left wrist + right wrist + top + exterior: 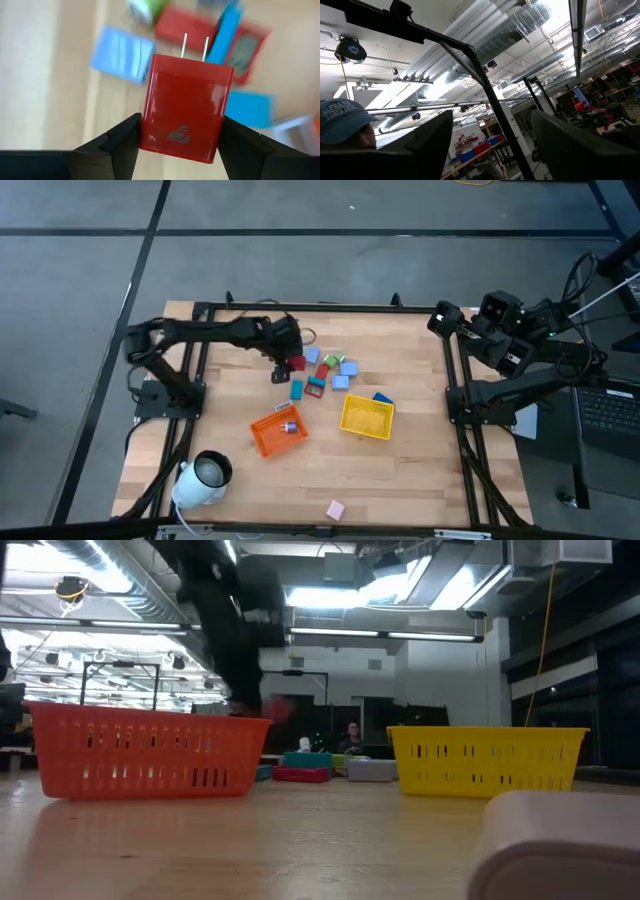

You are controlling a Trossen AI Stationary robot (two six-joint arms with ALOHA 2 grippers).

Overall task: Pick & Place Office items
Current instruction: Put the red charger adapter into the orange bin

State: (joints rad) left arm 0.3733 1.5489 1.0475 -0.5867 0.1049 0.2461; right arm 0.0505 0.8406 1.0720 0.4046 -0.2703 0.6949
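My left gripper (287,363) hovers over the left end of a cluster of small office items (325,372) in blue, light blue, red and green on the wooden table. It is shut on a red plug adapter (185,107) with two metal prongs, which also shows in the low view as a red plug adapter (280,708). One small bluish piece (290,426) lies in the orange tray (262,438). A pink piece (335,508) rests near the table's near edge. My right gripper (492,145) is open, folded back at the table's right edge, pointing up at the ceiling. My left gripper pinches the red plug adapter by its two flat sides near the rear end (150,135), one finger (122,137) on each side. The fingers lie along the adapter, and its prongs (195,47) point away from them. The adapter is lifted clear above the other items.
The yellow tray (350,423) sits right of the orange tray, with a blue piece (382,397) at its far edge. A white cylinder (200,478) lies at the near left corner. A black frame (455,370) borders the table. A person's cap (340,120) shows beyond the table.
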